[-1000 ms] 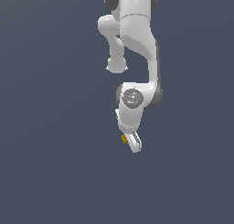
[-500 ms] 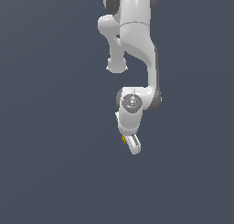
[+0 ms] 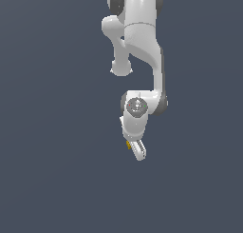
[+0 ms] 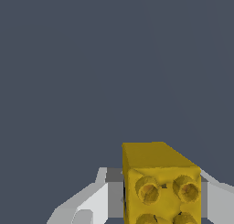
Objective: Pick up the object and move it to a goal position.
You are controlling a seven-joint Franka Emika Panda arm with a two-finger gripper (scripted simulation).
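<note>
One white, glossy, jointed robot arm (image 3: 140, 61), hanging from the top centre of the exterior view down to just below the middle. One white two-fingered gripper (image 3: 137, 150) at its lower end; in the wrist view, two pale grey-white fingers (image 4: 93, 202) at the bottom edge, one on each side of the block. One small golden-yellow blocky plastic piece (image 4: 160, 184), low and right of centre in the wrist view; four round studs (image 4: 147, 189) counted on its near face, the lower two cut by the frame edge. One plain dark slate-blue backdrop (image 3: 52, 132).
</note>
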